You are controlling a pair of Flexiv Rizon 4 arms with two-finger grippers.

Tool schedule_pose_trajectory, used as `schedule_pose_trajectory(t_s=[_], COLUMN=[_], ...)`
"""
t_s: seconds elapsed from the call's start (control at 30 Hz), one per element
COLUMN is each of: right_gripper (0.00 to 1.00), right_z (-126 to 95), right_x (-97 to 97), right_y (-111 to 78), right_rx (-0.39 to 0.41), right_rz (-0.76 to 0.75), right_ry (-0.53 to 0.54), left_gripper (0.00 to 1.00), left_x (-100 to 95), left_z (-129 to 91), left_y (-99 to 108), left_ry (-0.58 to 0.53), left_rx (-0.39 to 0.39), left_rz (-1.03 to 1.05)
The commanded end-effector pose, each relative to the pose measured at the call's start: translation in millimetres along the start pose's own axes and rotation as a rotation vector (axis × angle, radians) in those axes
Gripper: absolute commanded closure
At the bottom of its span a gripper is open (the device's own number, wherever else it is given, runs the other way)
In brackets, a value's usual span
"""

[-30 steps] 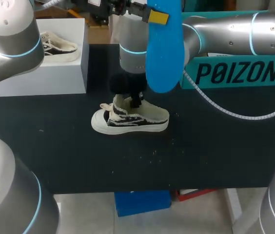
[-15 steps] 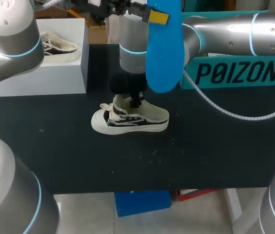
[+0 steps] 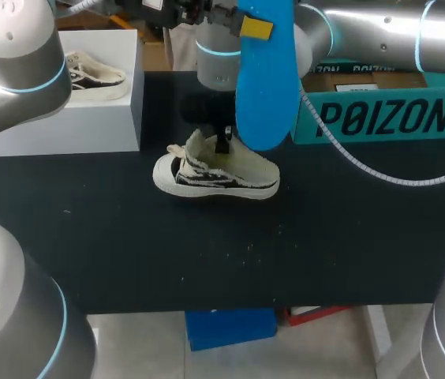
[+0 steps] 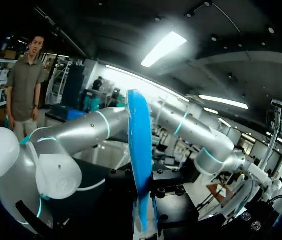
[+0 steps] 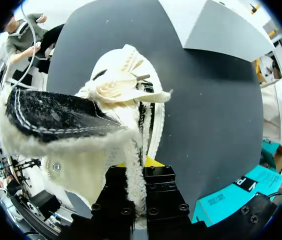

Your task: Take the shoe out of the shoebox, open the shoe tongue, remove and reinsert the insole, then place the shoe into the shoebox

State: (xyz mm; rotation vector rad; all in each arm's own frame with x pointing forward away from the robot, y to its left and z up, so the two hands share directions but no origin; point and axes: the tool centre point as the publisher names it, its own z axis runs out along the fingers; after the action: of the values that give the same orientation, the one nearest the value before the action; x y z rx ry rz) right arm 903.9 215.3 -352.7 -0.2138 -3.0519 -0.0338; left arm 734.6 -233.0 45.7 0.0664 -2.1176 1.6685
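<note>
Surface: the black surface (image 3: 207,253) has the work over its middle.
Shoe: the shoe (image 3: 215,172) is held with its long axis across the surface, toe toward the robot's left and heel toward its right. It is being lifted off the surface.
Right fingers: the right gripper (image 5: 137,175) comes down from above and is clamped on the shoe's collar edge near the opening, with fabric pinched between both fingers.
Insole: the blue insole (image 3: 263,87) stands almost upright, its rounded lower end over the shoe's heel half.
Left fingers: the left gripper (image 4: 143,212) is closed on the insole's edge.
Key relation: the insole stands upright and the shoe is being lifted off the surface, so reinsertion likely needs the insole tipped toe-first toward the left.
Shoebox: the teal shoebox (image 3: 380,118) sits beyond, to the right.
</note>
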Motion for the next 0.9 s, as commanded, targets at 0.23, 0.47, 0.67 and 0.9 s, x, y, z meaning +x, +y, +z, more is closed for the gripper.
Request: schedule_pose_trajectory(t_s=[0.23,0.47,0.67,0.9], right_gripper=[1.00,1.00,1.00,1.00], right_z=[-52,-42,-42,-32], right_x=[17.6,15.3,9.9,3.6], right_y=[-29.4,-39.7,-41.6,-32.9], right_rx=[-0.234,-0.167,-0.124,-0.079], right_rz=[0.729,1.019,1.190,1.290], right_ry=[-0.112,-0.220,-0.314,-0.314], left_gripper=[1.00,1.00,1.00,1.00], left_x=[-0.1,-0.1,-0.1,-0.1], left_z=[1,1,1,1], left_y=[1,1,1,1], left_ry=[-0.002,-0.002,-0.002,-0.002], left_rx=[0.000,0.000,0.000,0.000], left_rz=[0.001,0.001,0.001,0.001])
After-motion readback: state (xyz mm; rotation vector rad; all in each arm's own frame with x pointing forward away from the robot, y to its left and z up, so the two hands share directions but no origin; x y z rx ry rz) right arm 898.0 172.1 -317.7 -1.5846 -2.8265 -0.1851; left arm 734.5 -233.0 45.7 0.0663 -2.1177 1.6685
